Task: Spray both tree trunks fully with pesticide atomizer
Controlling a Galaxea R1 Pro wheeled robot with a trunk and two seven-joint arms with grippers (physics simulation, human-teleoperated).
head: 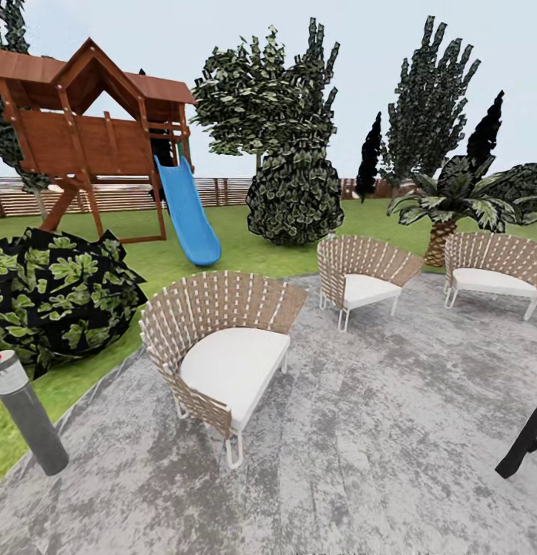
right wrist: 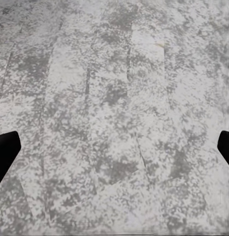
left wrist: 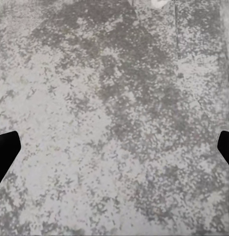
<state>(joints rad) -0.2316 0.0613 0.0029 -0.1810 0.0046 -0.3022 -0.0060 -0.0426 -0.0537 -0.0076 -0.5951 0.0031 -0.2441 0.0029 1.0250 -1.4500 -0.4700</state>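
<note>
Three woven chairs (head: 222,358) with white cushions stand on a mottled grey patio (head: 360,462), the farthest cut off at the frame's right edge. Beyond lie the lawn (head: 245,250), a wooden playhouse (head: 91,131) with a blue slide (head: 187,212), and a slat fence (head: 129,194) partly hidden by shrubs. A leafy tree (head: 256,100) rises behind a round bush (head: 295,193), its trunk largely hidden. A grey bollard lamp (head: 25,408) stands at the patio's left edge. A black object's leg (head: 526,443) intrudes at right. Both the left gripper (left wrist: 114,152) and the right gripper (right wrist: 114,152) hang wide apart over bare paving.
</note>
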